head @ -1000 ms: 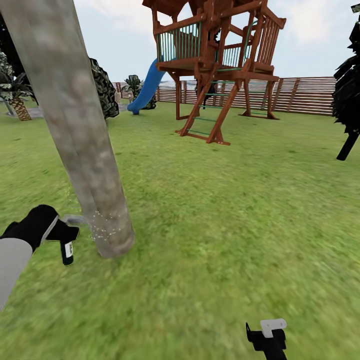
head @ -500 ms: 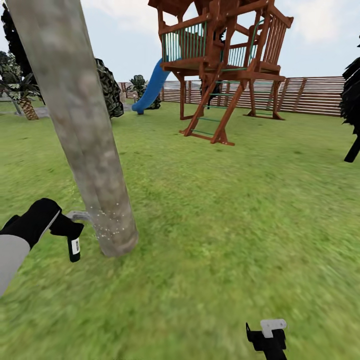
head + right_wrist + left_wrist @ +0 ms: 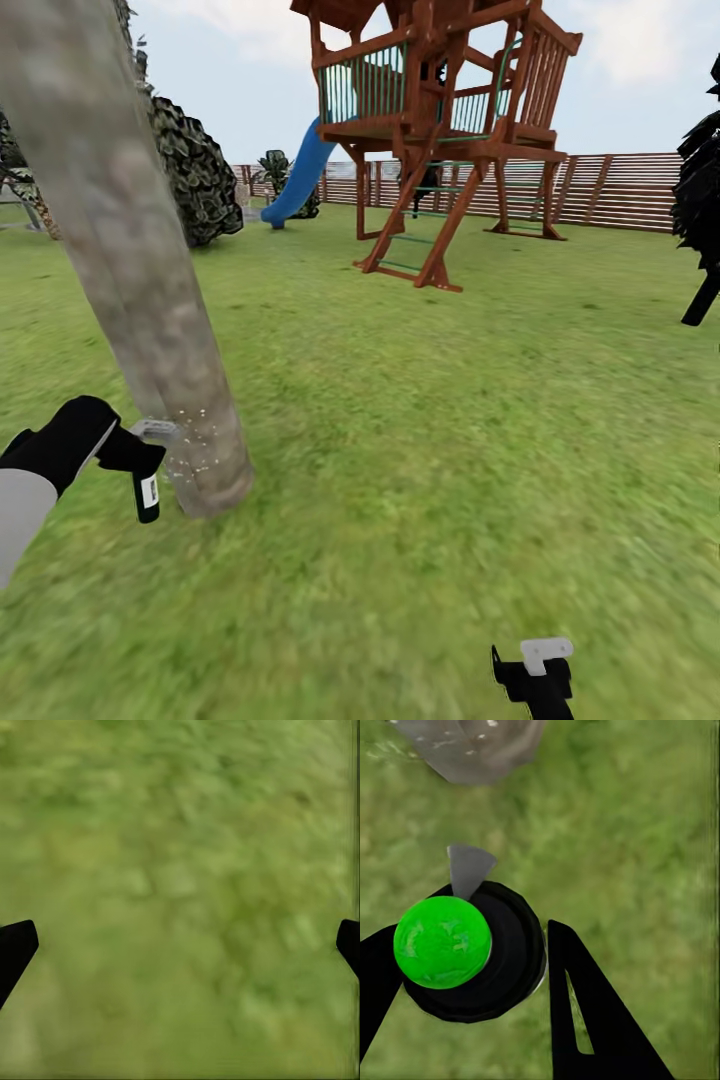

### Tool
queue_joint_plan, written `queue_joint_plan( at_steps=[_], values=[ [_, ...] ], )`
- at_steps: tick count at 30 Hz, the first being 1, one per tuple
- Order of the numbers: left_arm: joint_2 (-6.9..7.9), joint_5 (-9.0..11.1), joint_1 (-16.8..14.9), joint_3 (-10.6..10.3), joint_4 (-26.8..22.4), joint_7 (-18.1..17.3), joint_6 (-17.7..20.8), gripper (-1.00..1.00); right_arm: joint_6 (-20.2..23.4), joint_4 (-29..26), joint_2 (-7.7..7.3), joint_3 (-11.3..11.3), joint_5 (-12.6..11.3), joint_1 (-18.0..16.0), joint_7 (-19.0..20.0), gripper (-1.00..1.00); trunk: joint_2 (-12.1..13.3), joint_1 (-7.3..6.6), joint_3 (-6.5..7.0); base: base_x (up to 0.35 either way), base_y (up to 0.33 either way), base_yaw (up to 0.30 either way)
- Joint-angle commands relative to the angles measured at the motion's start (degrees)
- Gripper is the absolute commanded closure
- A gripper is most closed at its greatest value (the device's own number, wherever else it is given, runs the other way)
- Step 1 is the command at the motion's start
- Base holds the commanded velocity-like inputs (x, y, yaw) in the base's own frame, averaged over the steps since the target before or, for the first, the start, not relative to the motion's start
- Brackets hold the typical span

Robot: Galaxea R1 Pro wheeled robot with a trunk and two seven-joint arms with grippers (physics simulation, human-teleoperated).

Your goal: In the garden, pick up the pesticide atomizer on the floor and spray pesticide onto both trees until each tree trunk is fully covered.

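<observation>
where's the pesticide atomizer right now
In the head view the pesticide atomizer sits low at the left, held in the left pincer, its nozzle right beside the tree trunk's base.

The left arm, grey-sleeved with a black wrist, reaches in from the head view's left edge, and its black two-fingered left gripper is clamped around the black, green-capped pesticide atomizer, one finger pressed on each side of the round body. The black right gripper hangs low at the bottom edge, its fingertips spread wide apart with nothing between them.
</observation>
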Motion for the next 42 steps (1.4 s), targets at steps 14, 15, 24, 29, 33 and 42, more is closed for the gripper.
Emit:
queue_joint_plan(
  at_steps=[14, 15, 24, 29, 33, 42],
  values=[
    [-0.03, -0.79, 0.3, 1.68, -0.08, -0.5, -0.23, 1.0, -0.15, 0.08, -0.07, -0.47, 0.62, -0.04, -0.31, -1.0, -0.02, 0.0, -0.05, 0.161, -0.213, 0.0],
    [0.01, -0.79, 0.3, 1.66, -0.08, -0.5, -0.22, 1.0, -0.14, 0.08, -0.07, -0.47, 0.63, -0.04, -0.31, -1.0, -0.02, 0.0, -0.05, 0.001, -0.274, 0.0],
    [0.11, -0.98, 0.15, 1.72, -0.06, -0.41, -0.13, 1.0, -0.15, 0.0, 0.0, -0.43, 0.6, -0.04, -0.31, -1.0, -0.02, 0.0, -0.05, 0.0, -0.274, 0.062],
    [2.99, -1.06, 0.69, 1.8, 0.29, -0.14, -0.14, 1.0, -0.16, -0.01, 0.01, -0.39, 0.59, -0.04, -0.31, -1.0, -0.02, 0.0, -0.05, 0.006, -0.274, 0.266],
    [4.81, -1.06, 0.91, 1.82, 0.55, 0.03, -0.27, 1.0, -0.17, -0.01, 0.01, -0.38, 0.59, -0.04, -0.31, -1.0, -0.02, 0.0, -0.05, 0.143, -0.247, 0.274],
    [4.88, -1.07, 0.93, 1.8, 0.93, 2.76, -0.42, 1.0, -0.19, 0.0, 0.01, -0.38, 0.61, -0.04, -0.31, -1.0, -0.02, 0.0, -0.05, 0.26, -0.086, 0.055]
  ],
)
